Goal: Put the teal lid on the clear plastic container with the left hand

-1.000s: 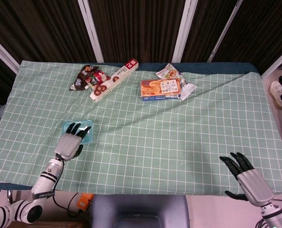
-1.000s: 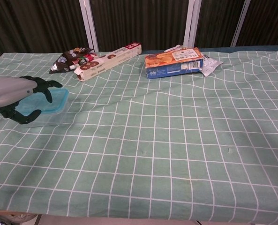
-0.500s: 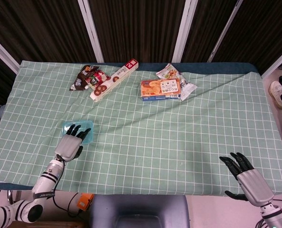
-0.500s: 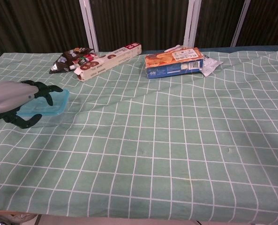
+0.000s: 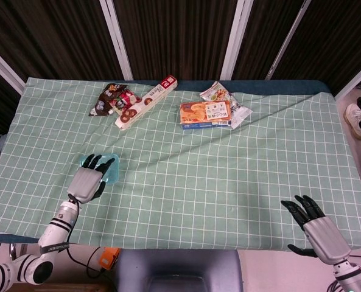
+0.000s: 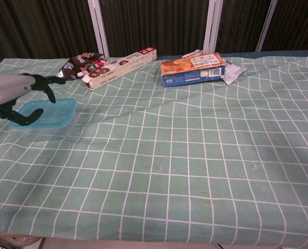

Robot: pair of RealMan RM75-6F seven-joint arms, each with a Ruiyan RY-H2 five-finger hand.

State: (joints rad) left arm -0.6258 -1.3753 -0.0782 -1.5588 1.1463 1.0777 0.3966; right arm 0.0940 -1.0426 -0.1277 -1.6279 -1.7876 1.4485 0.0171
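The teal lid (image 6: 51,109) lies flat on top of the clear plastic container (image 6: 43,133) at the left of the table; in the head view the lid (image 5: 109,165) shows just beyond my left hand. My left hand (image 6: 14,97) hovers over the container's left end with fingers spread and nothing in it; its thumb hangs just above the lid. In the head view the left hand (image 5: 86,179) partly hides the container. My right hand (image 5: 317,227) hovers open at the table's front right edge, holding nothing.
A green checked cloth (image 5: 217,176) covers the table. At the back lie a dark snack bag (image 5: 109,97), a long biscuit box (image 5: 145,102), an orange and blue box (image 5: 206,114) and small packets (image 5: 226,97).
My left hand has lifted off the lid and drawn back toward the left. The lid stays on the container. The right hand has not moved.
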